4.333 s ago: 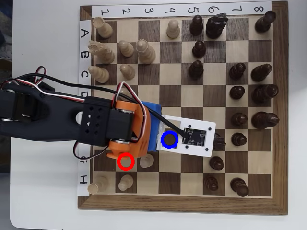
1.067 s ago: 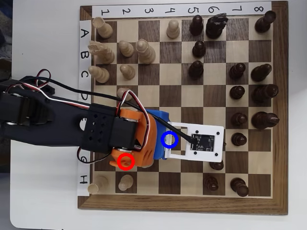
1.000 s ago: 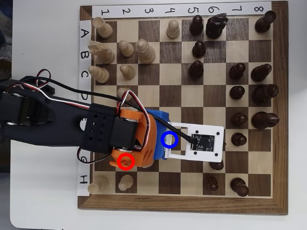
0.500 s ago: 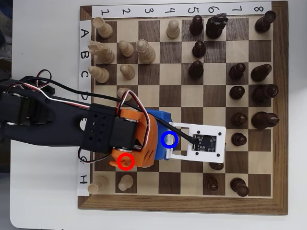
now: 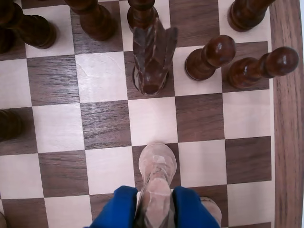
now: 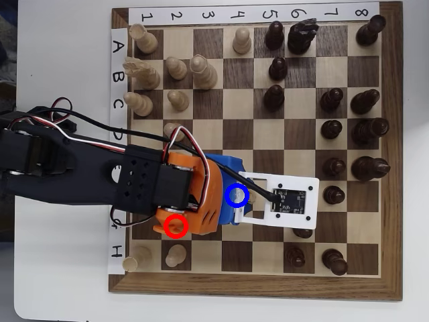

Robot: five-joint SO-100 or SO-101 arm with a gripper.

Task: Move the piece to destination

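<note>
In the wrist view the piece [image 5: 157, 178], pale cream with a brownish tint, stands upright between my two blue fingers [image 5: 190, 209]. My gripper [image 5: 154, 194] is shut on it. It is over a dark square [image 5: 137, 156] at the bottom centre; I cannot tell whether its base touches the board. In the overhead view the blue ring [image 6: 228, 195] marking the destination lies right over my gripper [image 6: 236, 200], whose blue and white parts cover that square. A red ring [image 6: 175, 226] sits to the left on the orange wrist.
Just ahead in the wrist view stand a dark knight [image 5: 152, 57] and dark pawns [image 5: 209, 57] [image 5: 256, 66], with the board's wooden rim [image 5: 287, 118] on the right. In the overhead view, light pawns [image 6: 175, 255] stand below the arm and several dark pieces [image 6: 334, 194] to its right.
Compared with 4.3 s ago, the arm has shifted right and the pale piece beside the red ring no longer shows. Over the last second the white camera plate crept slightly right and down.
</note>
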